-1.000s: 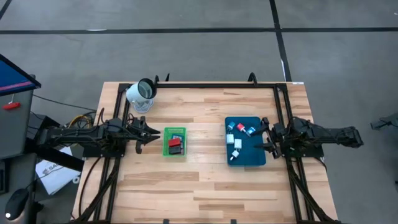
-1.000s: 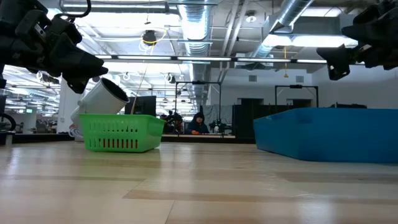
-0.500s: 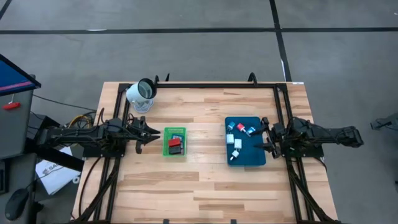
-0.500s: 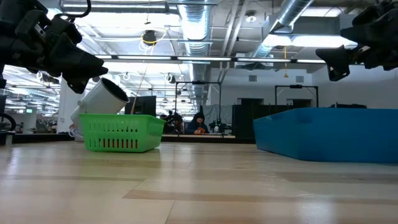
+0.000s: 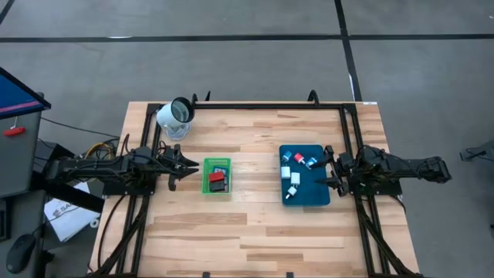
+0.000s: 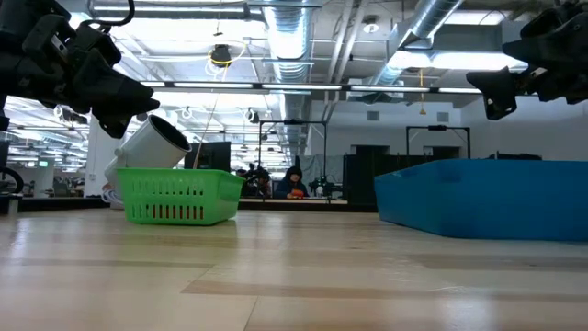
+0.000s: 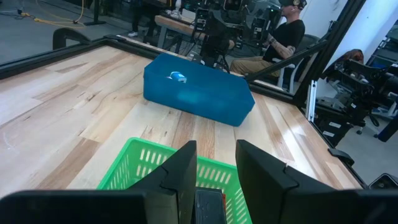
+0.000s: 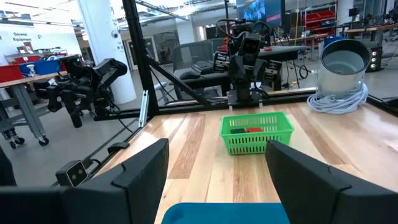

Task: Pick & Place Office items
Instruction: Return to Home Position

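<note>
The office items lie in two trays. A red block [image 5: 217, 177] and a black one [image 5: 219, 186] sit in the green tray [image 5: 207, 176]. Several tiny white, red and blue pieces [image 5: 296, 178] rest in the dark blue tray [image 5: 312, 193]. My left gripper [image 5: 187, 164] hovers open just left of the green tray, above the table; in its wrist view its fingers [image 7: 186, 168] point over the tray's rim [image 7: 134, 163]. My right gripper [image 5: 327, 167] hovers open over the blue tray's right edge, with the fingers wide apart [image 8: 144, 168]. Neither gripper holds anything.
A white cylinder [image 5: 176, 116] with a dark opening lies near the table's far left corner. Black frame rails [image 5: 255, 106] run along the far edge and both sides. Bare wood [image 5: 255, 224] stretches between the trays and along the near side. A person [image 6: 294, 182] sits in the room beyond.
</note>
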